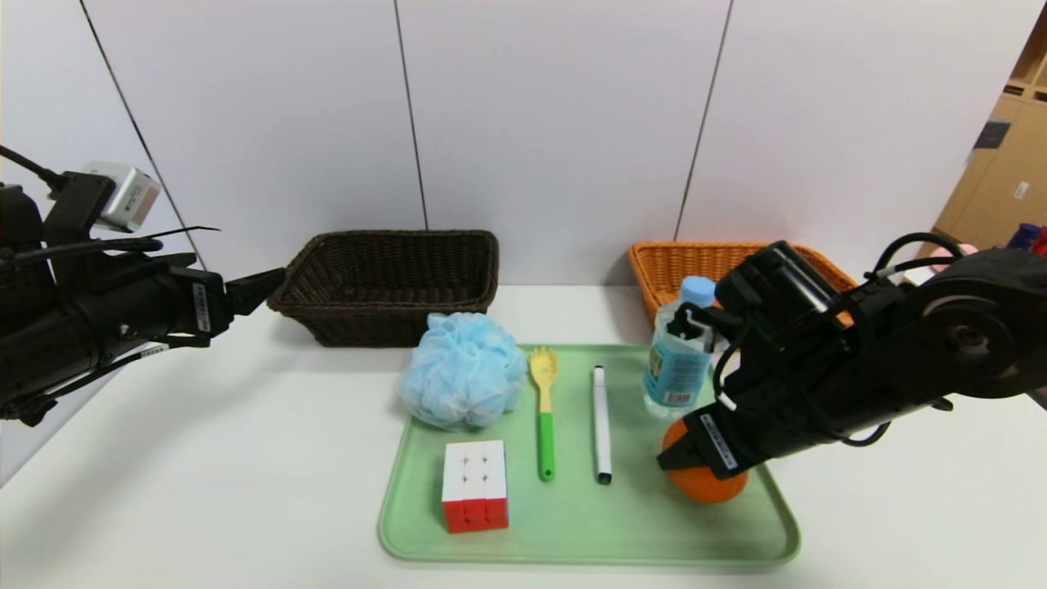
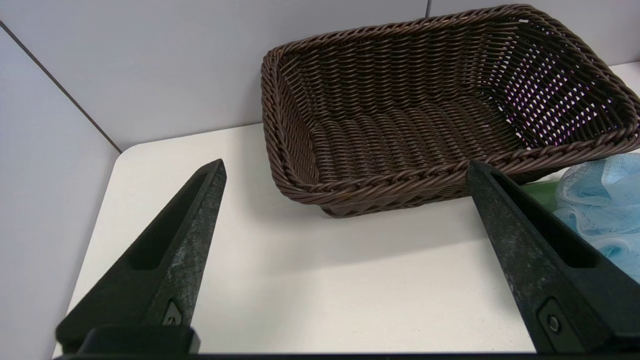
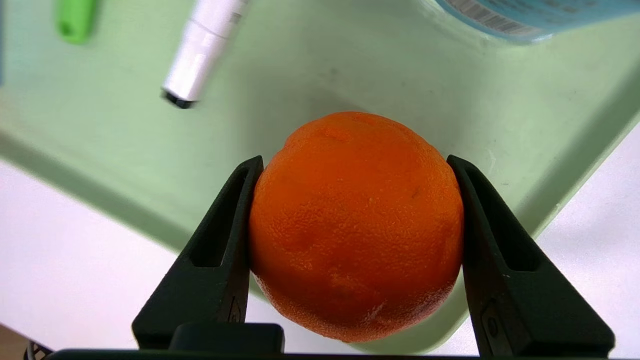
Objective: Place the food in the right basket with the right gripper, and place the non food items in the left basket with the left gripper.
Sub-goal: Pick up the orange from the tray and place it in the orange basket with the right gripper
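The round orange fruit (image 1: pixel 713 484) sits at the front right of the green tray (image 1: pixel 589 532). My right gripper (image 1: pixel 691 460) is shut on the orange (image 3: pixel 355 225), with one finger pressed against each side. The water bottle (image 1: pixel 677 364) stands just behind it. The tan right basket (image 1: pixel 679 260) is at the back right. The blue pouf (image 1: pixel 462 372), puzzle cube (image 1: pixel 474 484), spork (image 1: pixel 544 409) and marker (image 1: pixel 602 424) lie on the tray. My left gripper (image 1: pixel 274 282) hangs open and empty beside the dark left basket (image 1: pixel 384 286).
In the left wrist view, the left gripper (image 2: pixel 345 167) faces the dark basket's rim (image 2: pixel 380 180), which holds nothing, with the pouf (image 2: pixel 600 200) at one side. White wall panels stand close behind both baskets. Cardboard boxes (image 1: pixel 1006 164) are at the far right.
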